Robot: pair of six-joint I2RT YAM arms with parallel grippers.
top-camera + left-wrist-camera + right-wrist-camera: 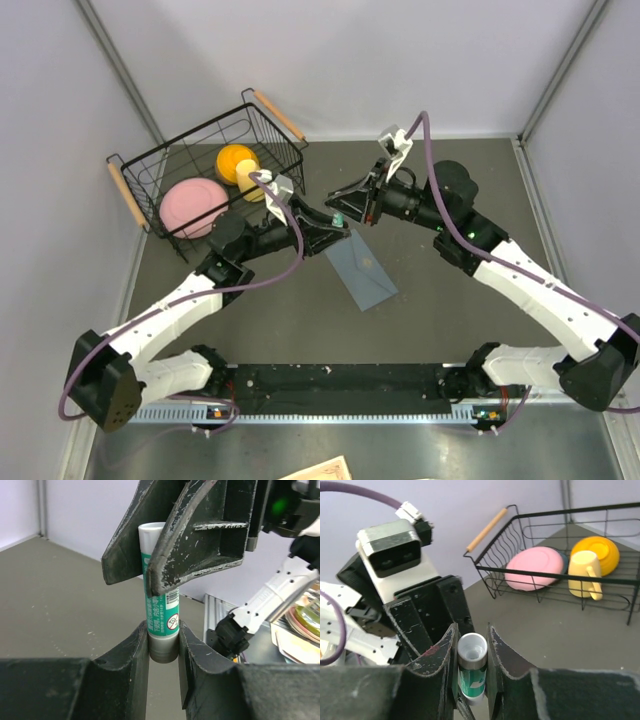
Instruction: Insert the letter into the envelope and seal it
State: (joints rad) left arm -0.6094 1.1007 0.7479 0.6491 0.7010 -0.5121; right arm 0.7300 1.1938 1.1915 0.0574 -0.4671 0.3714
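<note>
The blue-grey envelope (362,268) lies flat on the table with its gold spot up, just below and to the right of both grippers. The letter is not in view. A white-and-green glue stick (338,218) is held in the air between the two grippers. My left gripper (164,640) is shut on the grey end of the glue stick (161,605). My right gripper (471,645) is closed around the other end of the glue stick (471,672), whose open round tip faces the right wrist camera. The two grippers (335,222) meet nose to nose.
A black wire basket (135,195) with wooden handles stands at the back left, holding a pink plate (192,205), a yellow mug (250,180) and an orange bowl (235,158). A cream printed sheet (320,470) shows at the bottom edge, off the table.
</note>
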